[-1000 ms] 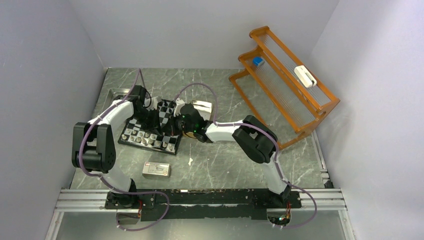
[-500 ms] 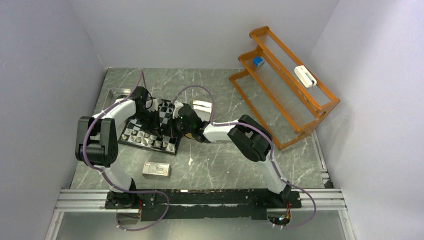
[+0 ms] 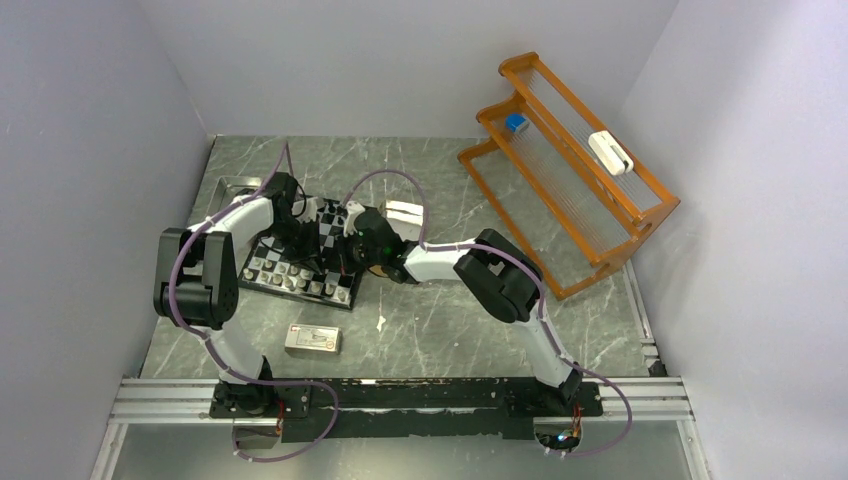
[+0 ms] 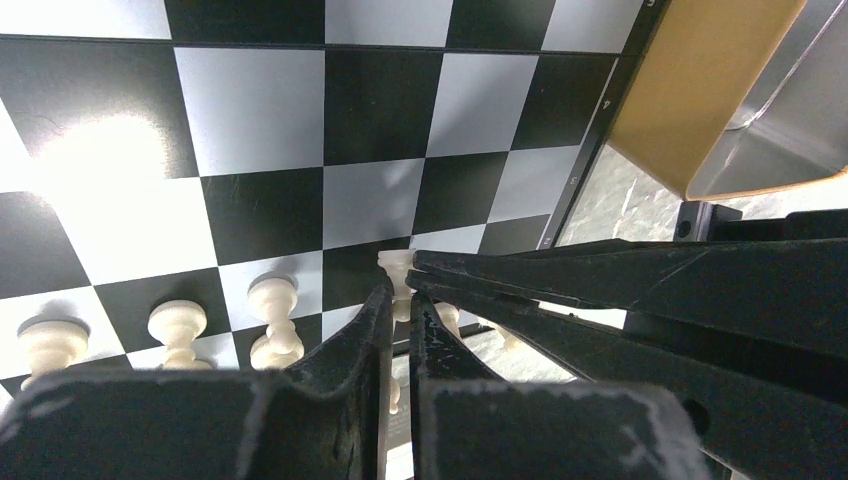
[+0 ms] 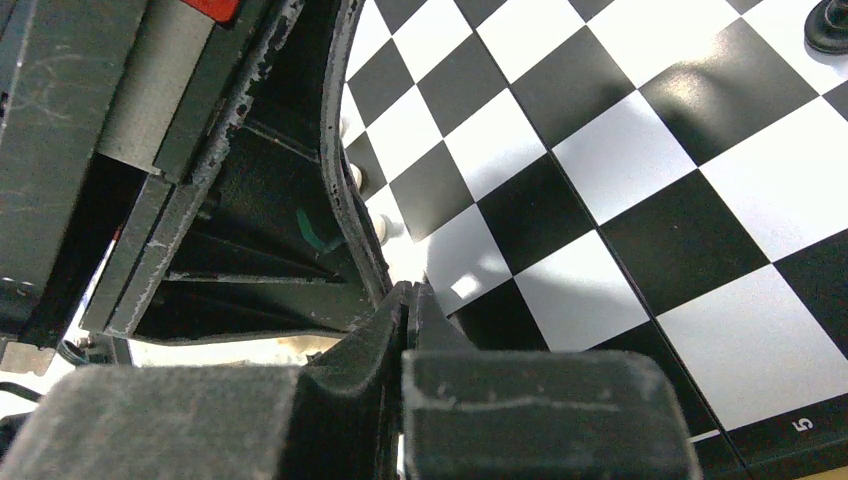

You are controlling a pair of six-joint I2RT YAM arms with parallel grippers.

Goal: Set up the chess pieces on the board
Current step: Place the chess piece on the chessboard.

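Note:
The board (image 3: 247, 285) lies left of centre; its checks fill the left wrist view (image 4: 380, 100) and the right wrist view (image 5: 640, 240). Pale chess pieces (image 4: 272, 300) stand in a row along its near edge, and some black pieces show at the far edge. My left gripper (image 4: 400, 300) is low over the board's right edge (image 3: 318, 262), shut on a pale piece (image 4: 397, 264) whose head sticks out above the fingertips. My right gripper (image 5: 410, 292) is shut, and its fingers (image 4: 600, 275) reach in from the right with their tips against that piece's head (image 3: 342, 264).
A tan box (image 3: 405, 212) sits just beyond the board's right corner and shows in the left wrist view (image 4: 700, 80). A white-and-red carton (image 3: 313, 339) lies in front of the board. An orange wire rack (image 3: 565, 190) stands at the right.
Both arms have drawn in a little toward the board's right edge. The right elbow shifted left and the left elbow rose. The grippers stay together over the same spot.

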